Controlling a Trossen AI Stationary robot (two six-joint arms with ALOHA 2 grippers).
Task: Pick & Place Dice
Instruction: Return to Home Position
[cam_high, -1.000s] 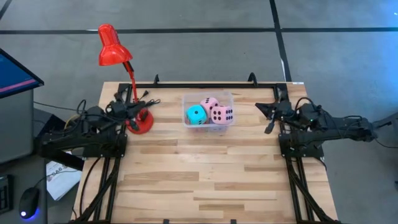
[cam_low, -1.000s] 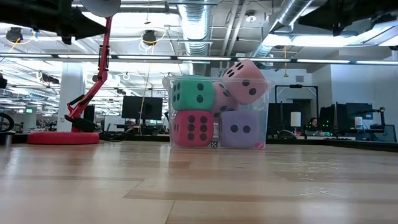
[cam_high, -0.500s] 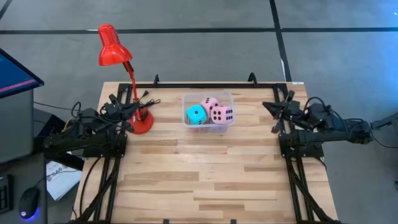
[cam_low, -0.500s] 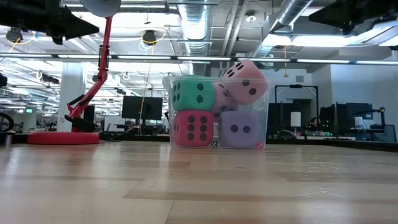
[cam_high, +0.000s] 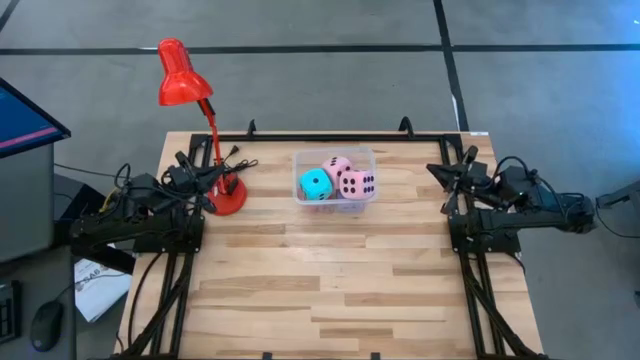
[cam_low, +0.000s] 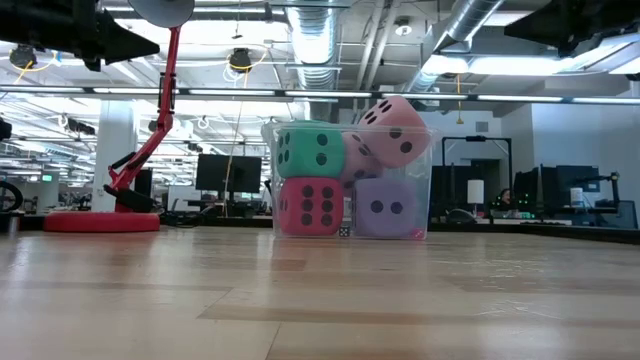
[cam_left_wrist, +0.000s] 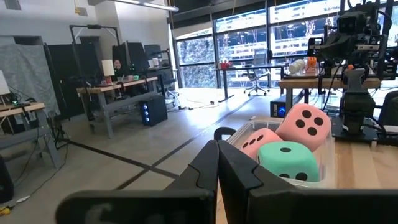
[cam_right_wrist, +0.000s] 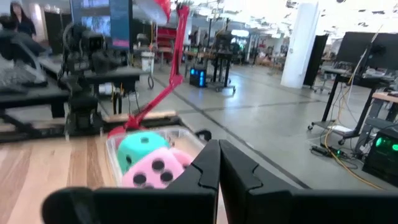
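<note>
Since every die sat inside the bin, step: homing the arms, I judged.
Dice (cam_high: 340, 183): piled in the transparent bin (cam_high: 333, 151), mid-width toward the table's (cam_high: 330, 290) far edge.
Left gripper (cam_left_wrist: 217, 149): fingers pressed together, empty, beside the red lamp (cam_high: 181, 70).
Right gripper (cam_right_wrist: 219, 147): likewise closed, empty, near the right edge.
Next: arms needed only to settle, well clear of the bin.

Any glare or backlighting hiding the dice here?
Low view: bright ceiling lights behind the transparent bin, yet the dice pips stay visible. Left wrist view: bright windows backlight the shut left claw. High view: even light, no glare on the bin.
</note>
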